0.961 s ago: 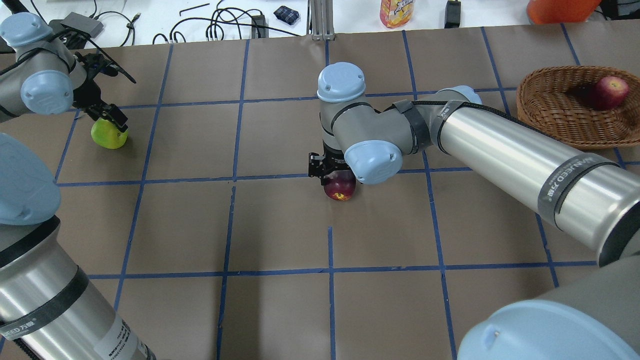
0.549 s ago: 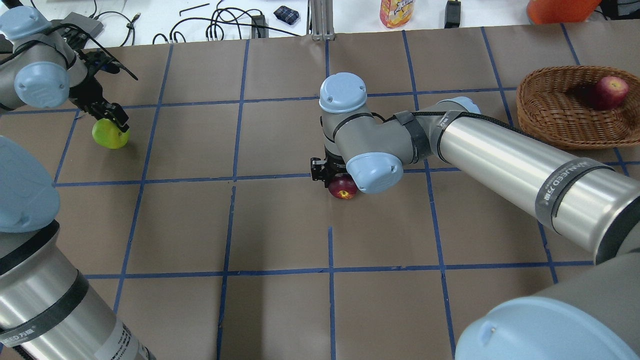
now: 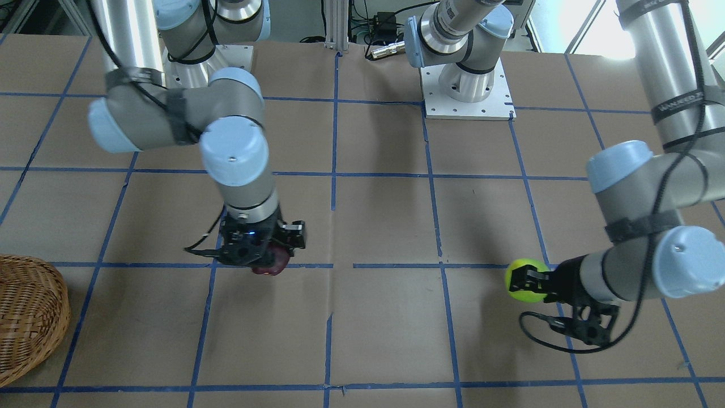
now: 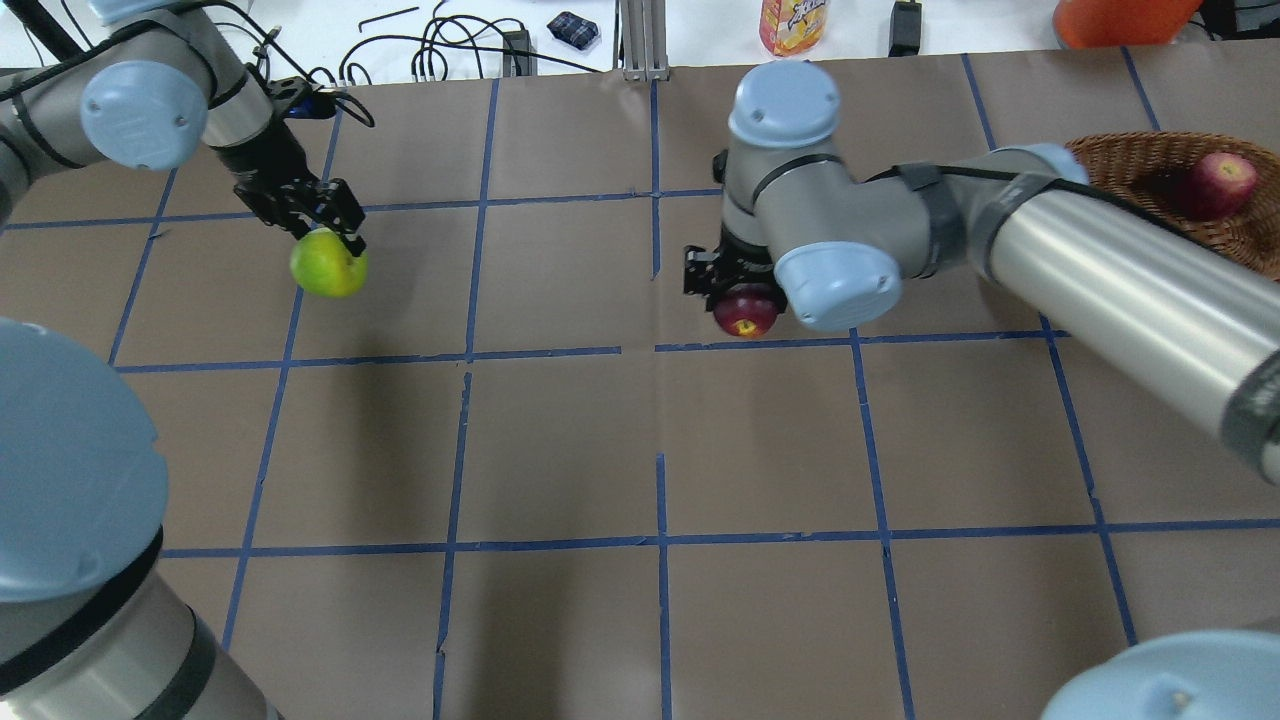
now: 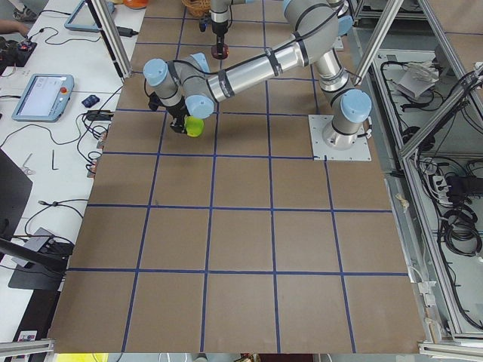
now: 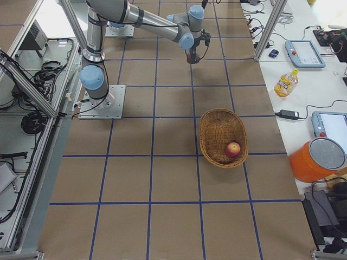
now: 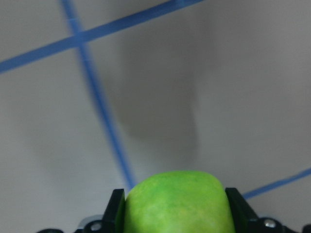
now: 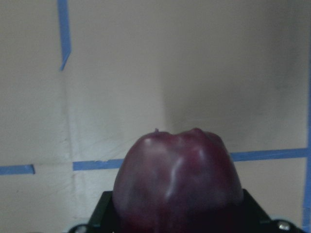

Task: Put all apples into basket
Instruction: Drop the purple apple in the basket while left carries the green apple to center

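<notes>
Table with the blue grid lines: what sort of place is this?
Probably a robotics lab or test cell. A left arm and a right arm are bolted to the paper-covered table, an aluminium frame surrounds it, and control tablets lie on the white side bench.

Matt brown paper over the table [image 4: 560, 450], creased at the seams, gridded with blue tape [image 4: 400, 358]. Rough woven wicker for the basket [image 6: 214, 130]. Brushed, shiny metal on the arm tubes [image 4: 1120, 280]; smooth pale-blue plastic caps [image 4: 838, 288]. Smooth, waxy green apple [image 4: 328, 265]; glossy maroon apple [image 8: 177, 179] with soft highlights.
</notes>
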`<state>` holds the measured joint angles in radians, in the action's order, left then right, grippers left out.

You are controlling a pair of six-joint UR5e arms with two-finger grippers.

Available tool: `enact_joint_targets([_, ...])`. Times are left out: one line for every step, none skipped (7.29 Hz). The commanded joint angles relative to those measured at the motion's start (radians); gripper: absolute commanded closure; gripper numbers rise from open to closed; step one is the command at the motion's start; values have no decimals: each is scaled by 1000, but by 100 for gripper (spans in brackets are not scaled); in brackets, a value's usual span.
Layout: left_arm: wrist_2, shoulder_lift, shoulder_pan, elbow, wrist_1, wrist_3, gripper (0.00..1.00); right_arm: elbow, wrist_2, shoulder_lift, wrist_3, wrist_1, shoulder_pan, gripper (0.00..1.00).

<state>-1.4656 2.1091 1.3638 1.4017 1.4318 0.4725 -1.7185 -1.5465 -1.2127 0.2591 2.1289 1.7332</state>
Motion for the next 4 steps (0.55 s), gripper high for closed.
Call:
enact_joint_targets([132, -40, 172, 85, -80, -366, 100, 31, 9, -44, -227, -12, -266, 51])
enact_joint_targets([145, -56, 302, 101, -124, -549, 100, 68, 22, -38, -353, -32, -382, 52])
enact_joint_targets([143, -58, 437, 97, -142, -735, 100, 121, 72, -19, -495, -33, -446, 52])
enact_joint_targets([131, -43, 557, 103, -247, -919, 100, 179, 68, 36, -653, -23, -508, 53])
